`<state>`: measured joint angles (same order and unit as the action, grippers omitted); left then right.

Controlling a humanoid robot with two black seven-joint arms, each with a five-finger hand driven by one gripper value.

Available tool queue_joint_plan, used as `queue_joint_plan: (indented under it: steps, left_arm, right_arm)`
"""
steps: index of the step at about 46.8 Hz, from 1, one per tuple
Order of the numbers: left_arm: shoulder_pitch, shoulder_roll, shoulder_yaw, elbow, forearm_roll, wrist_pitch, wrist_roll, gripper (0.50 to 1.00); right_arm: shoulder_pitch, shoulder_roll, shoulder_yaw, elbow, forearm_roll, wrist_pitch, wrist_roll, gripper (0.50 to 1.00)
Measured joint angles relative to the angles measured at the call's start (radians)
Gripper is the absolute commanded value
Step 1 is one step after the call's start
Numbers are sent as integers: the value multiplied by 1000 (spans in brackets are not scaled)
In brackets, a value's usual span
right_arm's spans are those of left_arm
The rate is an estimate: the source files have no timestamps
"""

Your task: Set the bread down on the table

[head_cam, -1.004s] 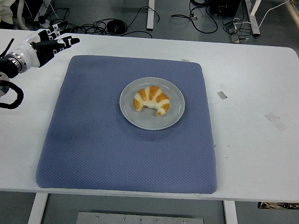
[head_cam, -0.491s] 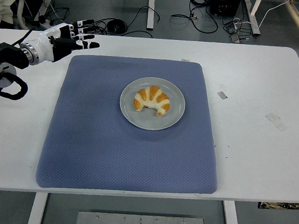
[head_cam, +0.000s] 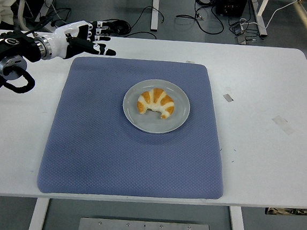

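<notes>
While the bread (head_cam: 155,103) sits untouched on the grey plate (head_cam: 181,115) at the centre of the frame, the reach step is in hand; no grasp yet.

Head view (the only view):
- Bread: croissant-shaped, brown and pale stripes, lying inside the plate, roughly at plate centre. Plate rests on the blue mat (head_cam: 112,154), in the mat's upper half.
- Mat covers the middle of the white desk (head_cam: 268,157); bare desk surface shows to the right and left of it.
- Left robot hand (head_cam: 88,35): upper left of the frame, over the desk near the mat's upper-left corner. Fingers apart and stretched out toward the right, holding nothing. Well apart from the bread.
- Right robot hand: not in view.
- Cables on the floor beyond the desk's far edge.

Judgement: approach phase, task barely begun. Next move calls for carrying the left robot hand rightward and down the frame to the plate, closing the fingers around the bread without dragging the plate, then lifting it clear and setting it on bare desk.
</notes>
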<state>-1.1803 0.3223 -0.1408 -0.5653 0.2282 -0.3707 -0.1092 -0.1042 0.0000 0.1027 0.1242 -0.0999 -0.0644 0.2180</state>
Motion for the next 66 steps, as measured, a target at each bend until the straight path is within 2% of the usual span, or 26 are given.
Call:
queue_joint_plan:
  steps: [8,15,22,28,43,56,62,66]
  left_arm:
    - [-13,4,56,-99,0,24,7,983]
    - [-31,13,81,-189,8,74,50,981]
    - [-33,25,78,-242,119,120,63,980]
    - [-29,29,76,-290,206,158,95,978]
    - [-47,29,70,-314,210,161,82,981]
    - [-75,55,120,-312,22,136,78,981]
    - [-92,52,175,-312,28,134,81,980]
    - [-101,48,191,-320,94,134,83,972]
  right_arm:
    - [0,0,1,0,-1,0,0,1000]
    - [0,0,0,0,0,0,0,1000]
    - [0,0,0,0,0,0,0,1000]
    - [0,0,0,0,-1,0,0,1000]
    - [0,0,0,0,0,0,0,1000]
    - [0,0,1,0,0,0,0,1000]
    - [0,0,1,0,0,0,0,1000]
    - [0,0,0,0,0,0,0,1000]
